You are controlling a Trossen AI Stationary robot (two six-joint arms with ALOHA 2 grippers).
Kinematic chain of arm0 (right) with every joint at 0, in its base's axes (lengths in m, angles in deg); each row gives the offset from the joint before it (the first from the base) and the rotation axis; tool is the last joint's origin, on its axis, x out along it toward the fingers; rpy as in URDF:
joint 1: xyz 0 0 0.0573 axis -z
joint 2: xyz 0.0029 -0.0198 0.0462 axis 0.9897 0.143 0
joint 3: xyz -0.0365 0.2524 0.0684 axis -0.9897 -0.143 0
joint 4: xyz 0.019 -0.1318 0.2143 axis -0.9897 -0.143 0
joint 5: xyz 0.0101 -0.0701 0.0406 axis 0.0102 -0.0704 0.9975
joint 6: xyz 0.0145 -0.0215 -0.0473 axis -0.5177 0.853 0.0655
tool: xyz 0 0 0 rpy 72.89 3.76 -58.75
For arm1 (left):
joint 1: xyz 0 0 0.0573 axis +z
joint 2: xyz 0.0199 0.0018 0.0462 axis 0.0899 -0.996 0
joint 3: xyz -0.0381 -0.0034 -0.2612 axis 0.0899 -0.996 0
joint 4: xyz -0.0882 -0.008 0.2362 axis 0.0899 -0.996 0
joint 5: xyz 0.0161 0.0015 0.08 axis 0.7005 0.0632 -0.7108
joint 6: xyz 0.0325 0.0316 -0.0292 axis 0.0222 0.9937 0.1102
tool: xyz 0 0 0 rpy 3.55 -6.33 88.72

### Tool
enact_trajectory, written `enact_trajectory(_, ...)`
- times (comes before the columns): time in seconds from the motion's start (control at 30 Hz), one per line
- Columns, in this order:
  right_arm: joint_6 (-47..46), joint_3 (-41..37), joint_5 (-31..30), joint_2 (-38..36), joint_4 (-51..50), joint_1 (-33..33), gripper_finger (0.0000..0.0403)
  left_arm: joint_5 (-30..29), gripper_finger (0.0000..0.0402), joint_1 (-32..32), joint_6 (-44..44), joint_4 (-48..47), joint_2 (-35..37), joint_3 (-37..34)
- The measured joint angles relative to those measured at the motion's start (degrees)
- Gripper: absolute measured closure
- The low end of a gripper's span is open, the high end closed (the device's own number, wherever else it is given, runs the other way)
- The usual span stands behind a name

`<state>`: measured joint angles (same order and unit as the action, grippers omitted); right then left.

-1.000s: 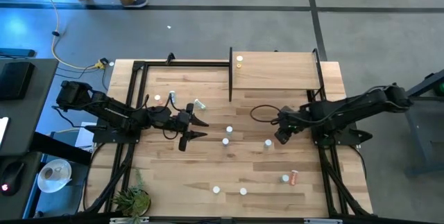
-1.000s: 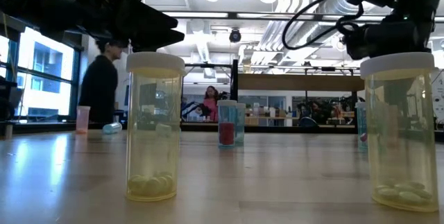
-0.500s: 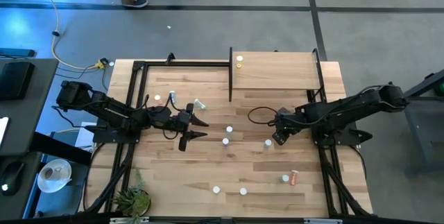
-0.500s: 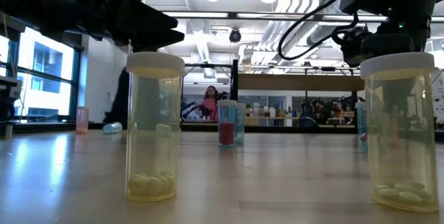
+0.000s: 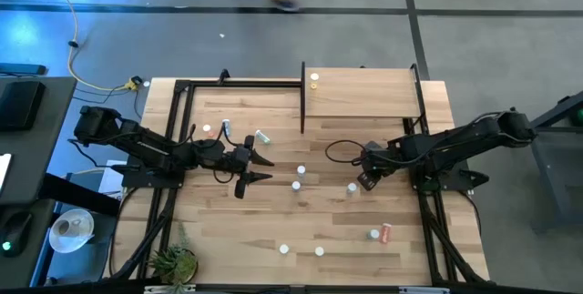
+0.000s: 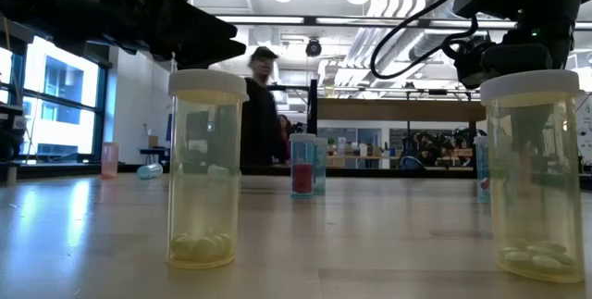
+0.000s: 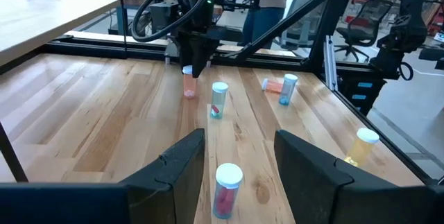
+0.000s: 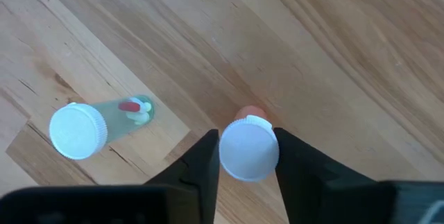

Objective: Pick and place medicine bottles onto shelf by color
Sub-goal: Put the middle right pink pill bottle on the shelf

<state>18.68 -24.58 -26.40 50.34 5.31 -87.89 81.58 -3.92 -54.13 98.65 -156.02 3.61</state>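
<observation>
My right fingers (image 8: pixel 248 156) have clamped onto the white cap of a pink-red bottle (image 8: pixel 249 151) standing mid-tabletop, toward the right edge, beside a teal one (image 8: pixel 97 125); a second ago they were spread wide above it. Next, I judge, comes a straight lift and a carry to the shelf (image 5: pixel 364 94) at the far edge. My left fingers (image 7: pixel 237 156) hang half-spread and empty over the tabletop's left middle.

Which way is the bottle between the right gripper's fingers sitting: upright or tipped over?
Upright. In the right wrist view the bottle shows its round white cap face-on from above, with the right gripper closed on its sides.
</observation>
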Motion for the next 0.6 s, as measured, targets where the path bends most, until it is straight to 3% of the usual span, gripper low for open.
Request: enact_trajectory(0.6,-0.76,1.64,3.41,-0.2,5.07,0.0,0.0298,-0.02,0.0236,-0.02,2.38,-0.07,0.0,0.0)
